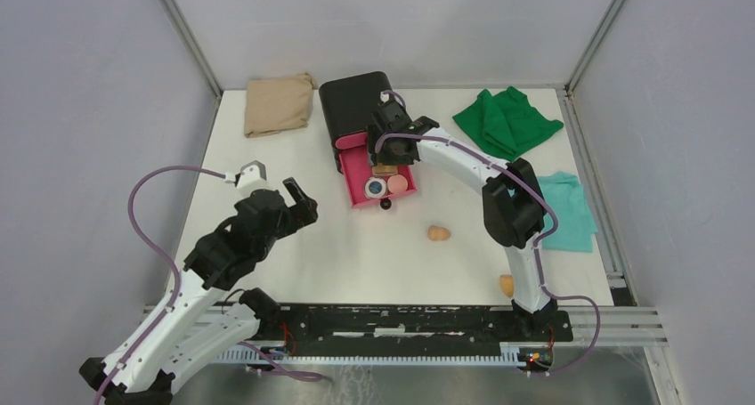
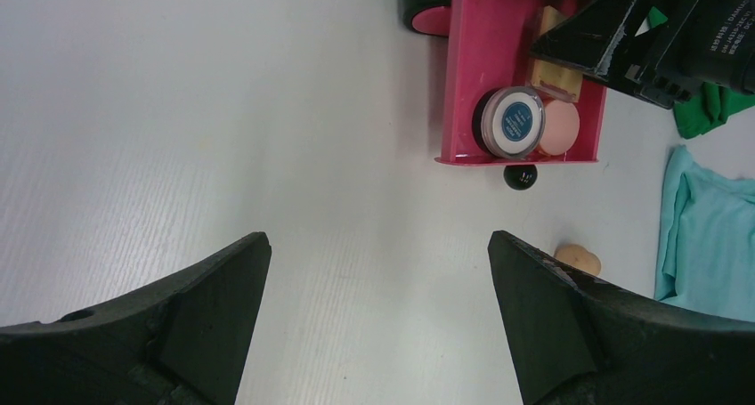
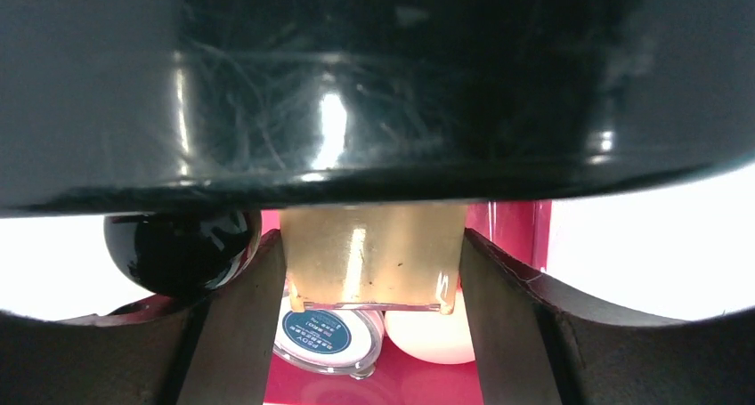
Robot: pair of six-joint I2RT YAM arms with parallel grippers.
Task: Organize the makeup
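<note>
My right gripper (image 1: 388,152) (image 3: 372,238) is opening around the tan square pad (image 3: 374,258) in the back of the open pink drawer (image 1: 356,169). The silvery compact (image 1: 377,188) (image 2: 516,120) and the pink round piece (image 1: 398,184) (image 2: 561,127) lie in the drawer's front. A tiny black round piece (image 1: 385,204) (image 2: 521,176) touches the drawer's front wall; jar or knob, I cannot tell. One tan sponge (image 1: 438,233) (image 2: 579,259) lies mid-table, another (image 1: 507,285) by the right arm's base. My left gripper (image 1: 299,200) (image 2: 376,240) is open and empty, left of the drawer.
The black box (image 1: 356,102) stands behind the drawer at the table's far middle. A beige cloth (image 1: 279,104) lies far left, a green cloth (image 1: 507,120) far right, and a teal cloth (image 1: 570,209) (image 2: 708,236) at the right edge.
</note>
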